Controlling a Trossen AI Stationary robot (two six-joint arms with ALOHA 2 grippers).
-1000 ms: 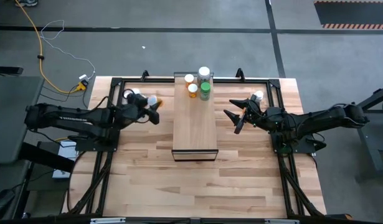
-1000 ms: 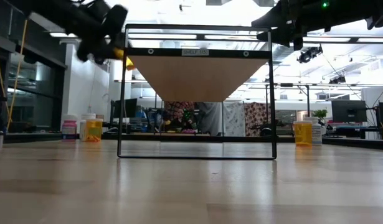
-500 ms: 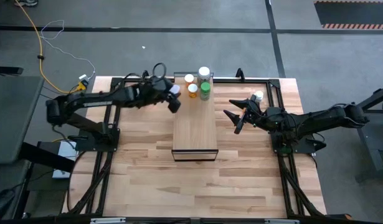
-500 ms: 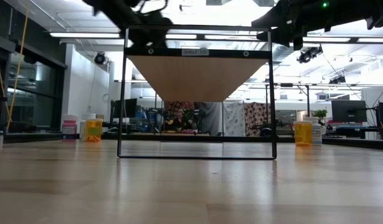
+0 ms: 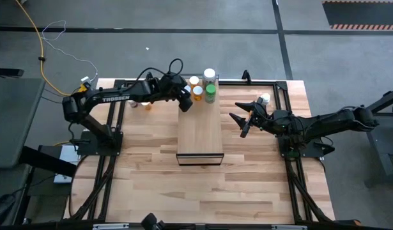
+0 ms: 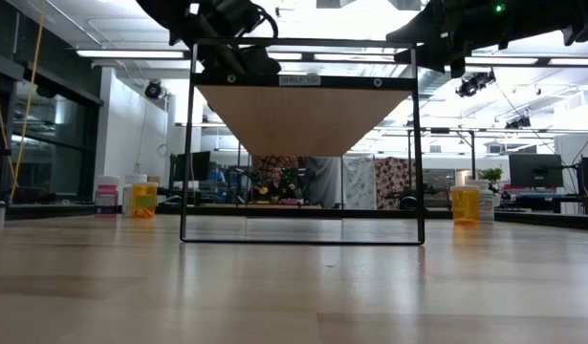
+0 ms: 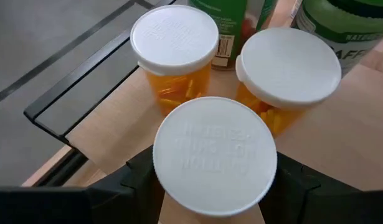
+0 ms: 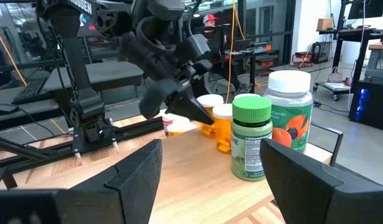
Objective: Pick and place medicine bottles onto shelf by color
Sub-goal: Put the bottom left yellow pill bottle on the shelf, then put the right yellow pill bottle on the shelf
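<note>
High view: four bottles cluster at the shelf's far end; the left end effector hovers beside them. Left wrist view: it is clamped on a white-capped bottle near two orange bottles. Right wrist view: the right end effector waits, spread wide and empty. Low view: several bottles remain on the worktop.

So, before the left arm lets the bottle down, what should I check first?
1. Grip: left gripper clamps the held bottle from both sides: ok.
2. Position: over the far end of the shelf: ok.
3. Neighbours: it is next to the orange bottles: ok.
4. Held bottle's body colour: cannot tell, its cap hides it.
5. Free spot underneath: cannot tell, hidden.
6. Right gripper is open and off the shelf: ok.
</note>
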